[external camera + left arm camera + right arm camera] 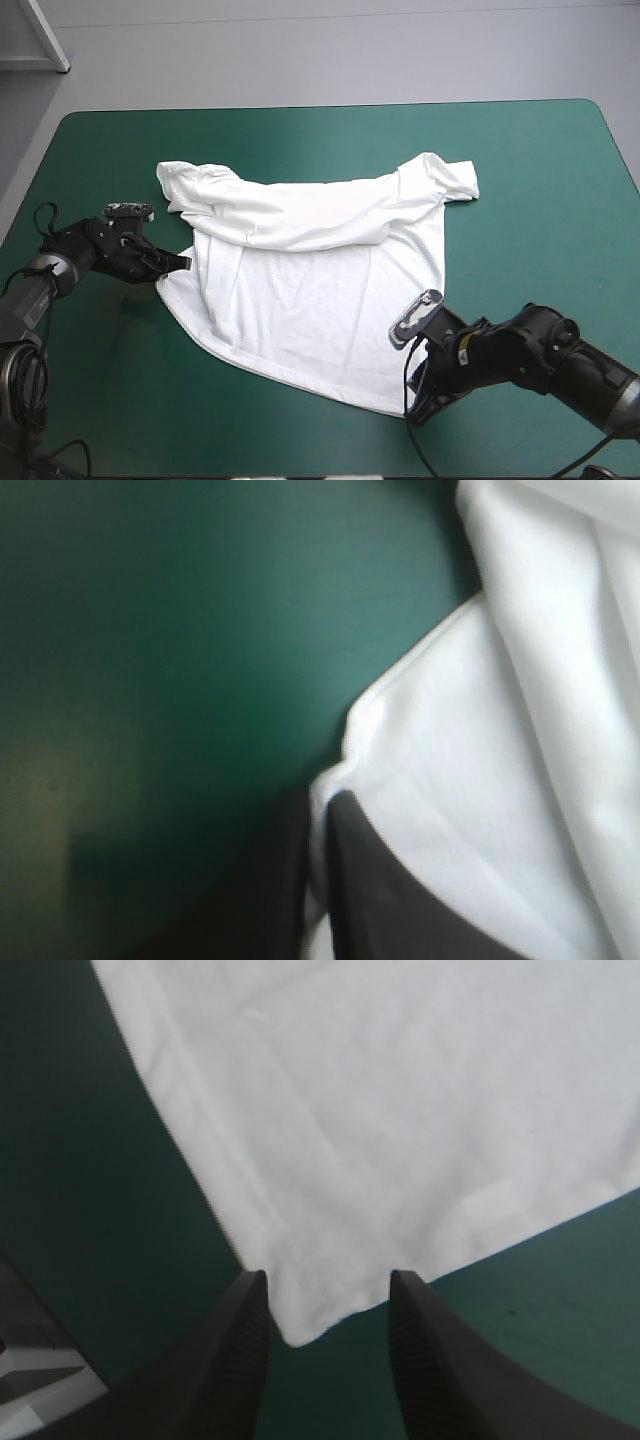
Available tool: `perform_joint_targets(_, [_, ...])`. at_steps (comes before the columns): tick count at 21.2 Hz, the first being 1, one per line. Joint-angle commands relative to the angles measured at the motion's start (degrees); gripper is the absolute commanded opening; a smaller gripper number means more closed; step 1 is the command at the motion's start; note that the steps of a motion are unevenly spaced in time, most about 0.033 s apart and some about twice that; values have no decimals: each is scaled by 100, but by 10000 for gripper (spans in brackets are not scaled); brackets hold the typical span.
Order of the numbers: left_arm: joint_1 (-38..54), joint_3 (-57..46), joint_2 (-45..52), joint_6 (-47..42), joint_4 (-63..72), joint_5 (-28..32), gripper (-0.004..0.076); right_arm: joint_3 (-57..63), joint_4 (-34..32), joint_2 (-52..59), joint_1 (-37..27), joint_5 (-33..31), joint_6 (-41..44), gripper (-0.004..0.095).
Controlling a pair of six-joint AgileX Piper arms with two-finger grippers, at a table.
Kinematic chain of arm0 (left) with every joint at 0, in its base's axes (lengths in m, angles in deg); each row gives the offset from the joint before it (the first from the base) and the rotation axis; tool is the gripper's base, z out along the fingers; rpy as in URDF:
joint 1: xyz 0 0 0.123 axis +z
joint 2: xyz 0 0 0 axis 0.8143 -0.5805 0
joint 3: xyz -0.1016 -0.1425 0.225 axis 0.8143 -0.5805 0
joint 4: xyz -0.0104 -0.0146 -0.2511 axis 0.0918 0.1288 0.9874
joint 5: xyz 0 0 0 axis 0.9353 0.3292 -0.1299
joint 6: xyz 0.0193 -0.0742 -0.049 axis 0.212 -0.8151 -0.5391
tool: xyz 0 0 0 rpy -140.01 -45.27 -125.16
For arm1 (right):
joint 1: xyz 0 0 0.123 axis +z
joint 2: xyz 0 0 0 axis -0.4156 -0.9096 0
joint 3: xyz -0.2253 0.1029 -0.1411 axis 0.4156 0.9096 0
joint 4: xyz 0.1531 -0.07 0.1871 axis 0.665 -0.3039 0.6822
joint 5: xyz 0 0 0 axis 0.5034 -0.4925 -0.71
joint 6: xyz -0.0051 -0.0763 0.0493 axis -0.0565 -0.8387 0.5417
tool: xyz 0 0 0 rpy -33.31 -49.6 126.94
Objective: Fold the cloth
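The white T-shirt (310, 290) lies spread on the teal-green table cover (540, 180), its upper part with both sleeves folded down in a rumpled band. My left gripper (185, 262) is at the shirt's left edge, level with the fold. In the left wrist view the left gripper (320, 802) is all but shut, a strip of the T-shirt (480, 780) pinched between the black fingers. My right gripper (410, 403) sits at the shirt's near right corner. There the right gripper (325, 1285) stands open, with the corner of the T-shirt (400, 1130) lying between the fingertips.
Bare teal-green cover surrounds the shirt on all sides, widest at the right and along the near edge. The table's far edge (330, 104) runs well beyond the shirt.
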Motion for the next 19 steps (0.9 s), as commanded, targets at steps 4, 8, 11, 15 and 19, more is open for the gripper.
perform_joint_targets(4, [-27,73,109,51,316,-62,19,-146,-943,-447,1137,-25,956,460])
perform_joint_targets(8, [-27,73,109,51,326,-71,19,-137,-829,-704,1137,-47,946,588])
perform_joint_targets(11, [-27,73,109,51,326,-61,19,21,-883,-835,1137,34,930,550])
perform_joint_targets(15, [-27,73,109,51,326,-61,19,249,-921,-1048,1137,437,930,535])
perform_joint_targets(19, [-27,73,109,51,326,-69,19,260,-921,-1228,1137,726,969,475])
